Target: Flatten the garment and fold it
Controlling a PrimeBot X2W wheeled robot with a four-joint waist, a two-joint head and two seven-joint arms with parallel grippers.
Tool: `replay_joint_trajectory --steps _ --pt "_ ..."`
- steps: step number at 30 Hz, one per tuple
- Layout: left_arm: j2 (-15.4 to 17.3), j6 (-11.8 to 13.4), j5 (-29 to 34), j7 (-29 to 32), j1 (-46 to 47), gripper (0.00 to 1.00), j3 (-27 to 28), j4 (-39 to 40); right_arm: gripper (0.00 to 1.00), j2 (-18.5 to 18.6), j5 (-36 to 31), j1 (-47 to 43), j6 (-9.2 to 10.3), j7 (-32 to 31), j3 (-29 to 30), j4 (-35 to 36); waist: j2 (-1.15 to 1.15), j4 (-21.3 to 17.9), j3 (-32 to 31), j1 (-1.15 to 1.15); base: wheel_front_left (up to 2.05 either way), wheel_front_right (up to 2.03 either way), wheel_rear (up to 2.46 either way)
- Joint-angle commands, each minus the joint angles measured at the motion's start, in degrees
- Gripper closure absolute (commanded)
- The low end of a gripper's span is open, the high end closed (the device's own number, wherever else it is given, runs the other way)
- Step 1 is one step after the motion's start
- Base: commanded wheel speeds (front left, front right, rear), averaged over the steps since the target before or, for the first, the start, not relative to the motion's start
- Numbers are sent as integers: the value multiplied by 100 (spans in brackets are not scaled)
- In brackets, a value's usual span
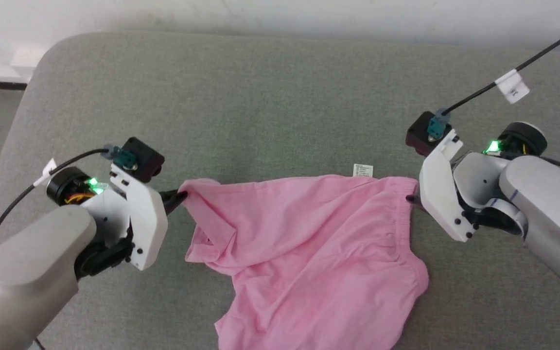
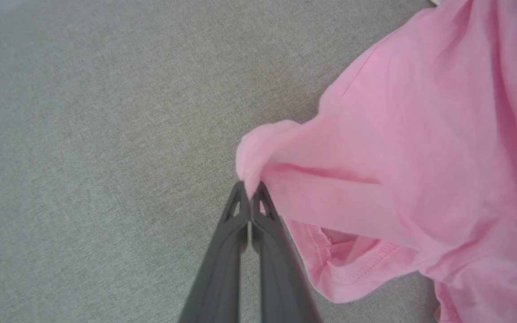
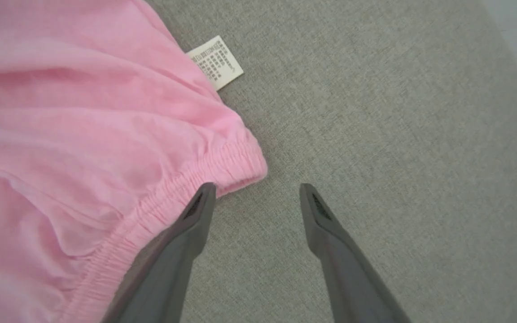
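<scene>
A grey cushioned surface [image 1: 280, 97] spreads below a pale wall [image 1: 280, 14], and the garment [image 1: 309, 253] lies rumpled on it from the middle of the head view down to 6 o'clock. At 9 o'clock the left gripper [image 1: 181, 197] is clenched on a pink corner, which its wrist view shows bunched between the tips above a stitched hem [image 2: 361, 269]. At 3 o'clock the right gripper [image 1: 410, 198] stands spread, grasping nothing; its wrist view shows one fingertip [image 3: 202, 197] at the gathered waistband [image 3: 236, 163], the other over bare cushion, and the printed white tag [image 3: 216, 63] at 11 o'clock.
</scene>
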State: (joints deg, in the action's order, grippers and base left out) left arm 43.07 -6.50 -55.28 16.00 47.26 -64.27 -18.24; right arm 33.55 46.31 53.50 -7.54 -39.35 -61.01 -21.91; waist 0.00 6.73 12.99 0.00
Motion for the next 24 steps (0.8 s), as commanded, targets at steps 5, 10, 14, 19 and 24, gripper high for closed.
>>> replay_joint_trajectory --steps 5,10,14,19,24 --pt "-187 -33 85 -124 252 100 -12 -153 0 -370 334 12 5 419 -521 -699 0 223 355 0 0 0 0" --pt "-244 -63 71 -189 332 100 -60 -296 0 -480 531 -108 5 547 -1045 -959 0 207 407 0 0 0 0" --pt "-205 -76 14 -243 302 100 -95 -403 100 -420 562 15 5 915 -1154 -974 0 98 319 0 0 0 0" --pt "-138 -84 -47 -589 278 100 -1 -475 100 -321 751 366 5 2401 -956 -920 0 -58 75 0 0 0 0" --pt "-51 -56 49 -1066 415 100 194 -478 100 -165 760 697 5 3493 -819 -847 0 -180 -174 0 0 0 0"
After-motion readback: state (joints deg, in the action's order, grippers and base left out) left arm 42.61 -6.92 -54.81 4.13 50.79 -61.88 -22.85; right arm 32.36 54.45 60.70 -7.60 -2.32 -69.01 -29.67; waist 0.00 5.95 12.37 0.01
